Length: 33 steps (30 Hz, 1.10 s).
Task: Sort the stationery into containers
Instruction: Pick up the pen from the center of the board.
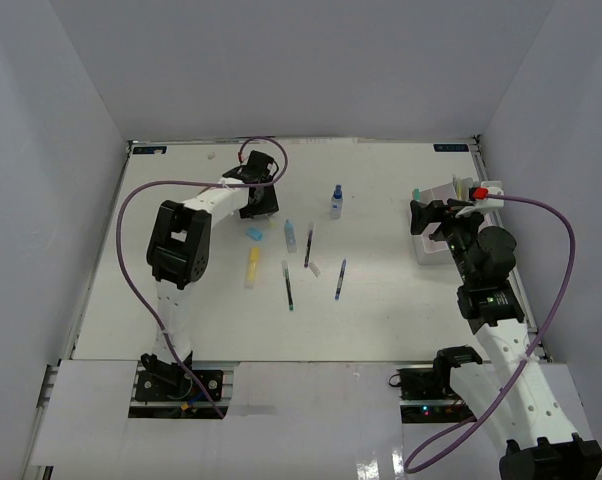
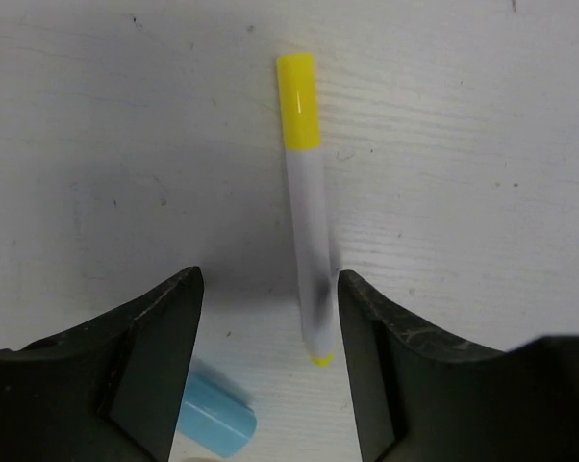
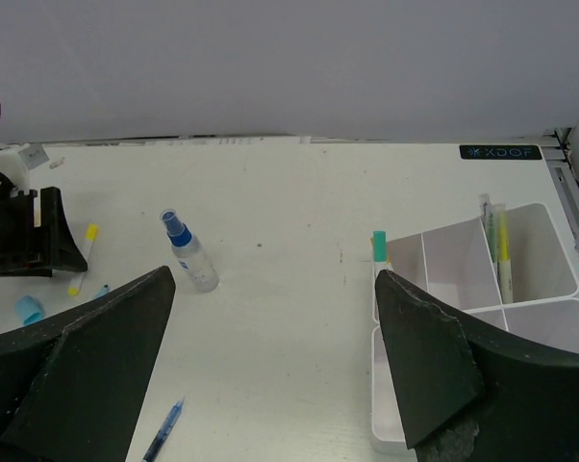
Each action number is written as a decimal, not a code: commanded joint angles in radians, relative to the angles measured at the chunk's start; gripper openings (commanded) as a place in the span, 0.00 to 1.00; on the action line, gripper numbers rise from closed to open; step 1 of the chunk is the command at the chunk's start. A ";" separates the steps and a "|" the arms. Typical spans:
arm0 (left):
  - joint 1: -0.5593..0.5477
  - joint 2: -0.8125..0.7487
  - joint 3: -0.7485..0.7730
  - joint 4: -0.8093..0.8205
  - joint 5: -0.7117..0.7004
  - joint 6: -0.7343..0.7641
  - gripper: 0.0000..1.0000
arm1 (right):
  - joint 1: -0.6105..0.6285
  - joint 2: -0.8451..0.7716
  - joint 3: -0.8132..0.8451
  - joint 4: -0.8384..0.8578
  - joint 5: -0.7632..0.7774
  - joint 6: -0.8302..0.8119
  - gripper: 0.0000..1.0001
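White tabletop (image 1: 381, 320): left fingers (image 2: 140, 361) spread astride a yellow-capped marker (image 2: 306, 202); right fingers (image 3: 92, 371) spread, empty, near the organizer (image 3: 535, 252).

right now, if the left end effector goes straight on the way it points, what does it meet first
The left end effector would likely meet the yellow-capped marker, lying on the table between its open fingers. Depth is unclear; the marker's near end sits close to one finger.

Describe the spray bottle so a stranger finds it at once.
Look at the far middle of the white table. The spray bottle stands there upright. It is clear with a blue top, while the pens near it lie flat.
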 commanded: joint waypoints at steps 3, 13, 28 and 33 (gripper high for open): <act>-0.021 0.035 0.069 -0.009 -0.052 0.011 0.62 | -0.003 -0.015 0.003 0.013 -0.012 -0.001 0.91; -0.039 0.083 0.112 0.008 -0.070 0.050 0.28 | -0.001 -0.006 0.016 -0.004 -0.073 -0.011 0.93; -0.076 -0.457 -0.251 0.399 0.242 0.327 0.08 | 0.032 0.164 0.182 0.007 -0.536 0.094 0.94; -0.115 -0.687 -0.483 0.526 0.422 0.436 0.10 | 0.264 0.316 0.341 -0.023 -0.406 0.068 0.95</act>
